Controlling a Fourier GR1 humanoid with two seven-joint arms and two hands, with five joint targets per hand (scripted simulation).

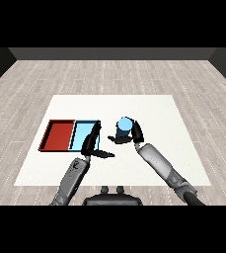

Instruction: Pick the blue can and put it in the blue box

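The blue can (124, 126) stands upright near the middle of the white table, to the right of the trays. My right hand (133, 135) is wrapped round it, fingers and thumb curled on both sides. The light blue tray (82, 134) lies left of the can, beside the red tray. My left hand (91, 146) hovers over the blue tray's right edge with fingers straight and thumb sticking out to the right; it holds nothing and hides part of that edge.
The red tray (58, 135) lies directly left of the blue one, sharing a wall. The white table (149, 106) extends behind and to the right of the can. A wooden floor surrounds it.
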